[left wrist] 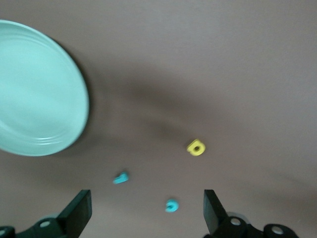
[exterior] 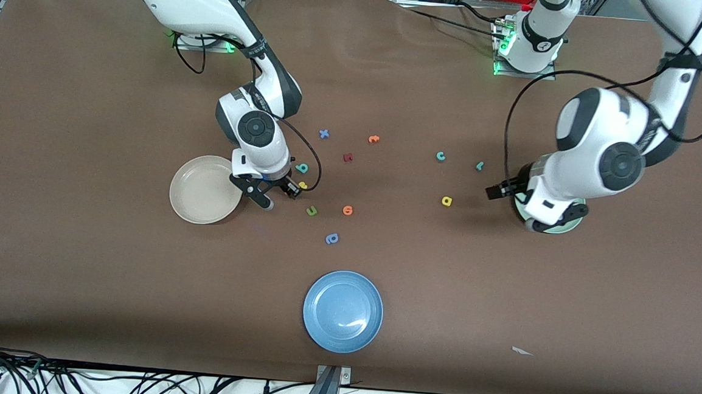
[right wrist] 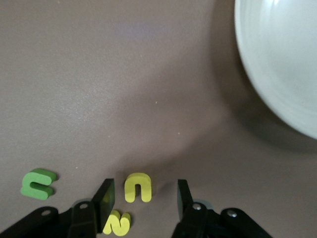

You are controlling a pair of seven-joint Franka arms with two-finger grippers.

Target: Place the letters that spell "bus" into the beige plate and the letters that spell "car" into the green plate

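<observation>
The right tool (right wrist: 143, 196) sits low at the bench (exterior: 78, 278), fingers apart around the small yellow foam "u" (right wrist: 137, 187), beside the round cream-beige plate (exterior: 202, 191). The left tool (left wrist: 147, 210), fingers apart, hangs over the round mint-green plate (left wrist: 34, 94).

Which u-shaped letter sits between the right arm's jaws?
The yellow u; the green u lies apart on the table, outside the jaws of the right gripper.

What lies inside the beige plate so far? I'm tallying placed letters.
No letter shows in the beige plate. The right pincer covers only its rim toward the letters, so the plate can be seen to be empty.
</observation>
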